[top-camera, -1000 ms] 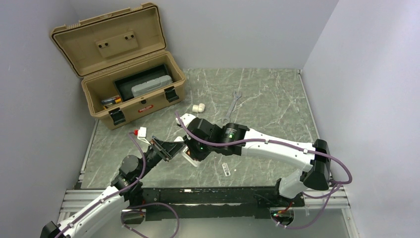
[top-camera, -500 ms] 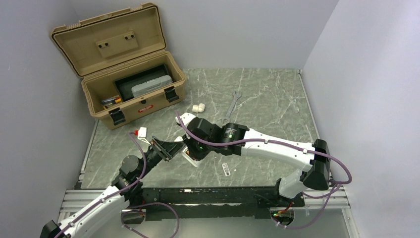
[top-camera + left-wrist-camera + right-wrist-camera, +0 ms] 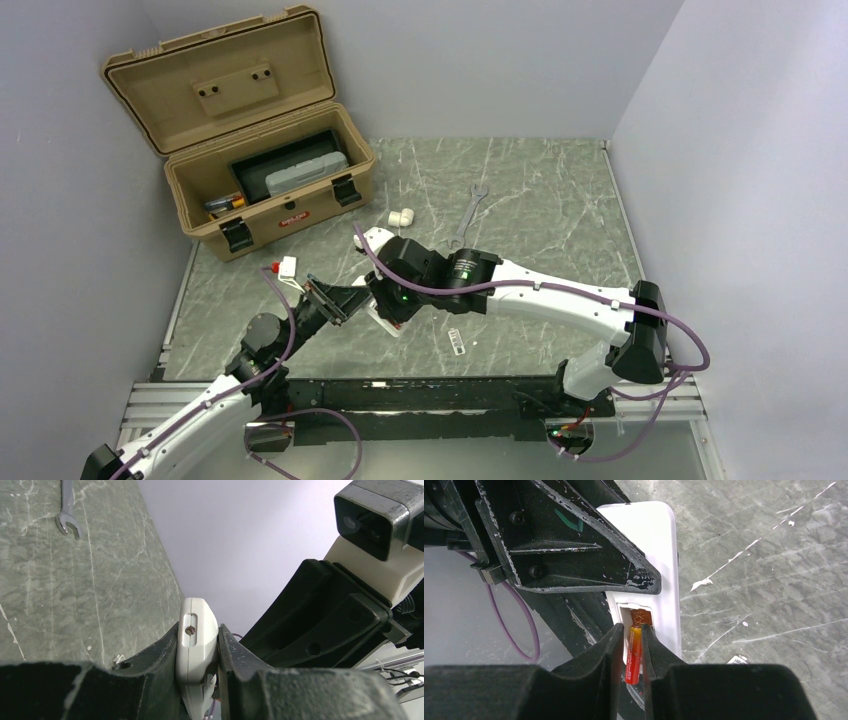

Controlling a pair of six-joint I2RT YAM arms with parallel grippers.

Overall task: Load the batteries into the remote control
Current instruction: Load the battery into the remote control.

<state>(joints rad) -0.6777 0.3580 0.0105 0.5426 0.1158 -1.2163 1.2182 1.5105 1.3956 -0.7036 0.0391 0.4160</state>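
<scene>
Left pincer: your left gripper (image 3: pixel 198 642) is clamped tight on the remote control (image 3: pixel 196 635), with a dark finger (image 3: pixel 160 660) pressed against each side of it.
Remote: it's held up off the table (image 3: pixel 540 200), its rounded end poking out past the fingertips. From above, only a sliver of white (image 3: pixel 387 324) shows under the right wrist.
Recess: in the right wrist view the remote's (image 3: pixel 659 555) back faces you. The battery slot is open just below the spot where the left gripper's finger (image 3: pixel 574 545) crosses it.
Right pincer: your right gripper (image 3: pixel 634 647) is narrow, with its fingers (image 3: pixel 606 652) slightly open on both sides of one battery (image 3: pixel 634 652). It looks loose, not pinched.
Battery: it's an orange-red cell standing lengthways between the fingers, its upper end right at the mouth of the slot. There's an orange patch deeper in the slot, and you can't tell what it is from here.
Arms: the two meet nose to nose over the near middle of the table, the left gripper (image 3: pixel 340 298) touching or just beside the right gripper (image 3: pixel 385 303).
Around you: the tan toolbox (image 3: pixel 270 190) stands lid-up at the far left. The wrench (image 3: pixel 468 218) and the white pipe elbow (image 3: pixel 401 216) lie beyond the arms, well apart from the remote.
</scene>
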